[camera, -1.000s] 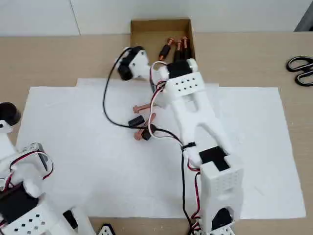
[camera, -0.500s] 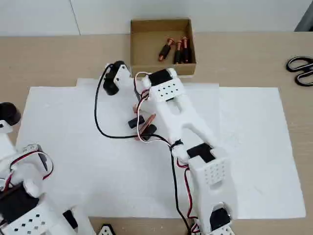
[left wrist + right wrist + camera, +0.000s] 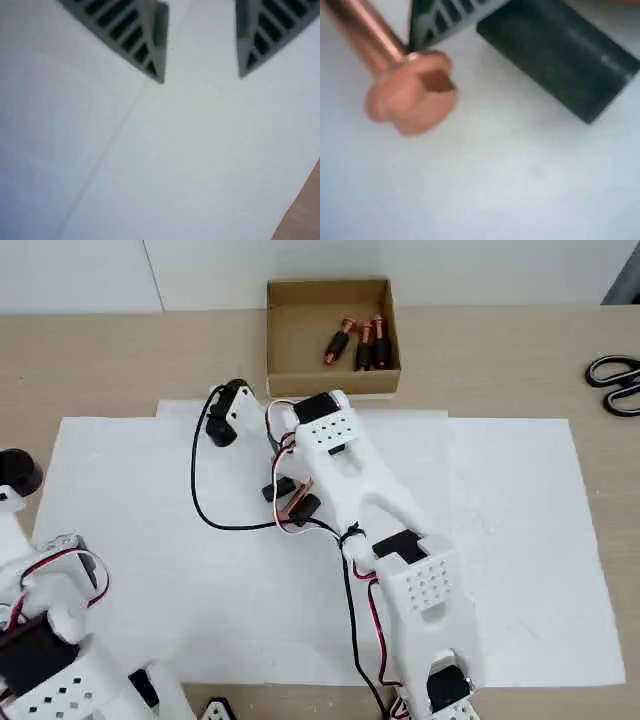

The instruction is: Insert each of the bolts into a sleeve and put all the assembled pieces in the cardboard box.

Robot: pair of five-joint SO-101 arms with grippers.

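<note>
Right arm [image 3: 350, 468] swung back from the cardboard box [image 3: 295, 330] (3 assembled pieces [image 3: 362, 343] inside) to the loose bolt [image 3: 410, 95] and sleeve [image 3: 560, 65] on the paper [image 3: 520, 520], grip unclear, while left fingers [image 3: 135, 35] hung open, empty.

A light wooden table [image 3: 120, 370] spans the high view. A large white paper sheet [image 3: 520, 540] lies flat over its middle, leaving bare wood on the far side and at both ends. Behind the table's far edge stands a white wall [image 3: 450, 265] with one thin slanted seam. Black-handled scissors [image 3: 615, 380] rest on the wood at the right edge. The light is soft and even, and the shadows are faint.
</note>
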